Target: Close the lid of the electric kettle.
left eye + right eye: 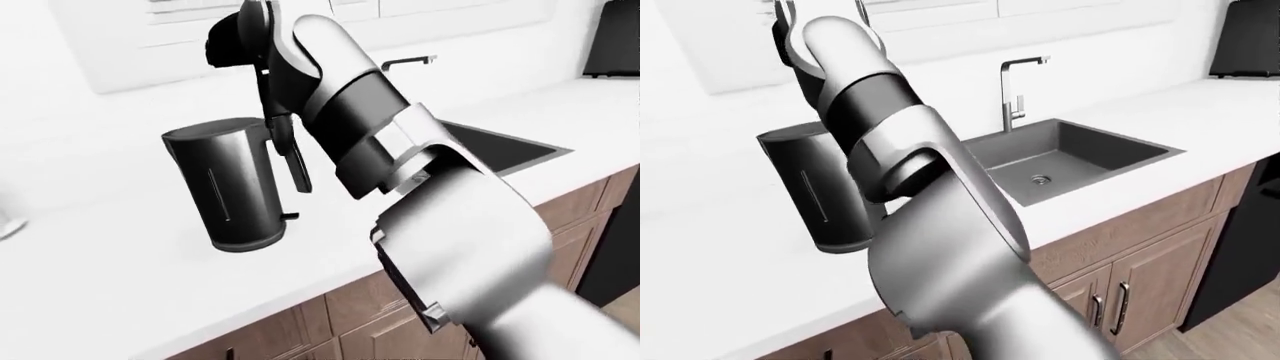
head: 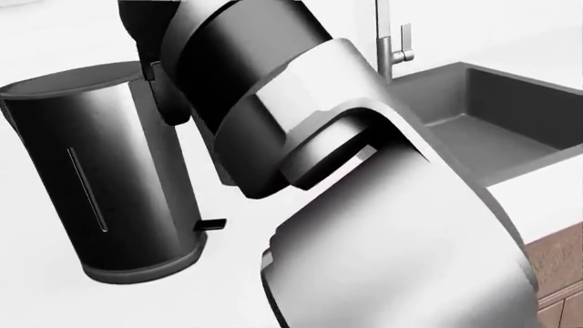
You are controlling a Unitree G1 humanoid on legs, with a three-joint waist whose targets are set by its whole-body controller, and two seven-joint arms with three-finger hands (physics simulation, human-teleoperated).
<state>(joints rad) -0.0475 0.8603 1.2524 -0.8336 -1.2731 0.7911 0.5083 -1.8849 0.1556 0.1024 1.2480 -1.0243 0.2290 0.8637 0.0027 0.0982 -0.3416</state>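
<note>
Glossy silver-white arm (image 1: 470, 240) shells, black joint bands, black hand (image 1: 235, 37).

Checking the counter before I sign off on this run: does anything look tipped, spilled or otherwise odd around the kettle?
Nothing stands out. The dark metallic electric kettle stands upright on the white countertop, its lid lying flat on top, with no spill showing. The robot hand sits above the kettle's handle side. The dark grey sink looks clean.
</note>
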